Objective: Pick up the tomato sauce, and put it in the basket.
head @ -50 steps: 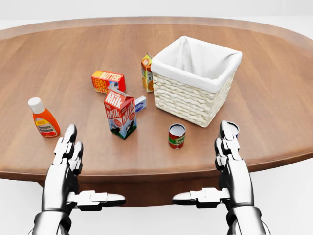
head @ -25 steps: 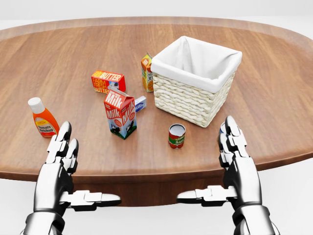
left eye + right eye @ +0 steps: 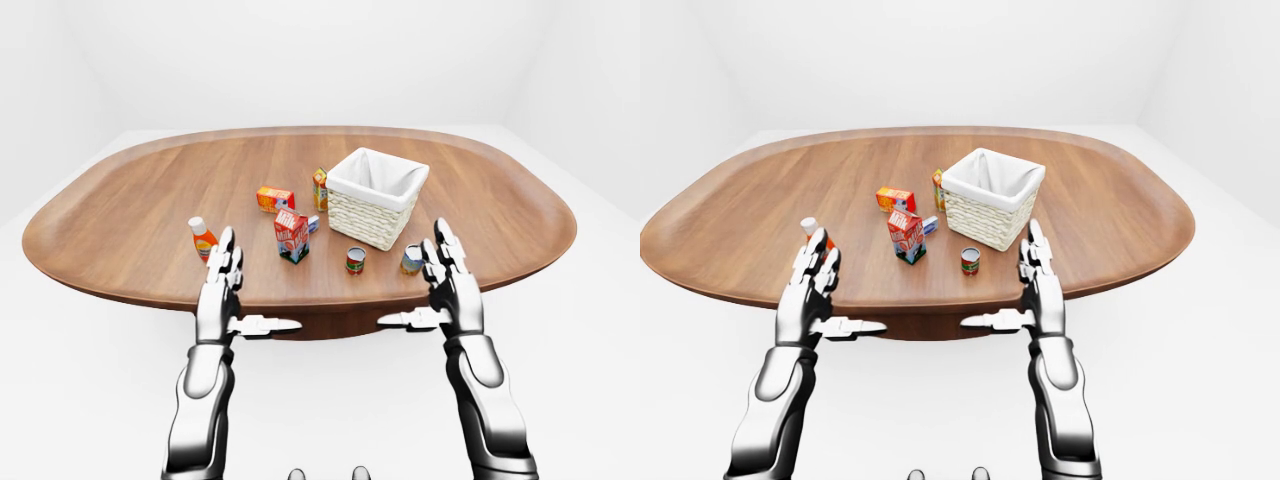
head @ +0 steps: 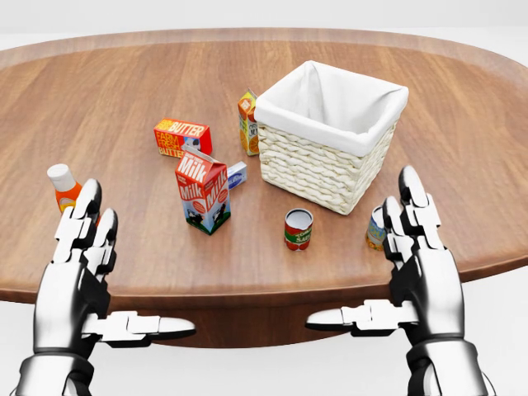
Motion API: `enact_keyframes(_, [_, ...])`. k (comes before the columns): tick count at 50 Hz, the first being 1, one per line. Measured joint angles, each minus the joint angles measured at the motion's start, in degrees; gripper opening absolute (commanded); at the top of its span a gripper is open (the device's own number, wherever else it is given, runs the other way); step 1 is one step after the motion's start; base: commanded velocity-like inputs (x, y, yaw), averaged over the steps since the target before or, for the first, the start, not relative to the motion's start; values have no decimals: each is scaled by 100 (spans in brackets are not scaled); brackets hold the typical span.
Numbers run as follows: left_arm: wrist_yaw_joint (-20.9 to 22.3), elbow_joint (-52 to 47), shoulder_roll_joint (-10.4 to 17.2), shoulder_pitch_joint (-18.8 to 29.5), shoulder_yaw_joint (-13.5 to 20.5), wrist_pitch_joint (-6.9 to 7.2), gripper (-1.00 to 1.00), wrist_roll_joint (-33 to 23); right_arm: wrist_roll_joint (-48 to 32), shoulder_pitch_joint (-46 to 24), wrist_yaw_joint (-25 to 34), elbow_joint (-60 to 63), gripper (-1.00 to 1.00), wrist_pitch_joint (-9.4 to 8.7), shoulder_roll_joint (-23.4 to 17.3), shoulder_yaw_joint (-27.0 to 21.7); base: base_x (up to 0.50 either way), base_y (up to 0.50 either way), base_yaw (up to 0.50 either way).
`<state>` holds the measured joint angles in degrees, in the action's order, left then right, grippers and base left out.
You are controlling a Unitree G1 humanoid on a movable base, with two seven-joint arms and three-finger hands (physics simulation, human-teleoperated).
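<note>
Tomato sauce (image 3: 202, 237): upright bottle on the table (image 4: 124, 91), view-left, well apart from the basket (image 4: 330, 132).
Left hand (image 4: 78, 272): nearer, fingers spread, empty, just below the bottle.
Right hand (image 4: 421, 264): spread, empty.

A bare, rendered test room rather than any lived-in home: plain white walls (image 3: 300, 50) and a seamless white floor (image 3: 60, 400) surround one large oval wooden table (image 3: 140, 210). Groceries on it, a milk carton (image 4: 202, 191), a butter box (image 4: 181, 137), a small can (image 4: 298, 228) and a lined wicker basket (image 4: 326, 148), lend a faint kitchen flavour.
</note>
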<state>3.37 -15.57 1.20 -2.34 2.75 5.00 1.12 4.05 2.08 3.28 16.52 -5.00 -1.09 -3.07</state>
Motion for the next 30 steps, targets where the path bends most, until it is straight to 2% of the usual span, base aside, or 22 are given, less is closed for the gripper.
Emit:
enact_keyframes(20, [29,-430,6,0,48,0,98,0,97,33,2,682,100,0,2,-52,0,0,0])
enact_keyframes(30, [35,-393,19,-8,58,0,97,-11,150,30,17,790,100,0,14,-60,0,-47,0])
